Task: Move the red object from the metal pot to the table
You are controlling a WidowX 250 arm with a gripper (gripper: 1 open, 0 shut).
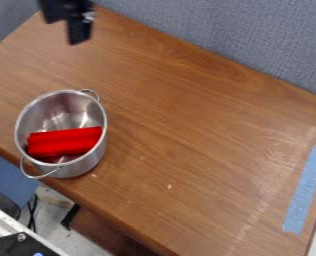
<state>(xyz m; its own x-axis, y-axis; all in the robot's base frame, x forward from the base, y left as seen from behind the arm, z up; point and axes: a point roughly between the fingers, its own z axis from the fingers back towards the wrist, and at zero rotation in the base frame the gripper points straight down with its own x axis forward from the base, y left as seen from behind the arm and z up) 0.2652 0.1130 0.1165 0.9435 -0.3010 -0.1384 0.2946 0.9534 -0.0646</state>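
Red object (pixel 63 141): lay inside the metal pot (pixel 63 133), stretched nearly across its inside width, one end toward the pot's left wall, the other toward its right, slightly tilted. Not on the tabletop.

Metal pot: stood upright at the left part of the table (pixel 201 130), near the front-left edge. Shiny inner wall visible above the red object; rim tab pointed toward the upper right; thin wire handle hung down at the front-left of the rim.

Gripper (pixel 77 37): was at the top-left of the view, over the far-left corner of the table, pointing down. Only the dark lower part was in frame, partly cut off by the top edge. Jaws stood at full width and had hold of nothing. Well apart from the pot, which sat nearer the camera.

Table: brown wood-grain surface, seen at an angle.

Blue tape (pixel 304 188): light strip near the right edge of the table, running diagonally toward the front.

Background: grey-blue wall behind the far edge of the table.
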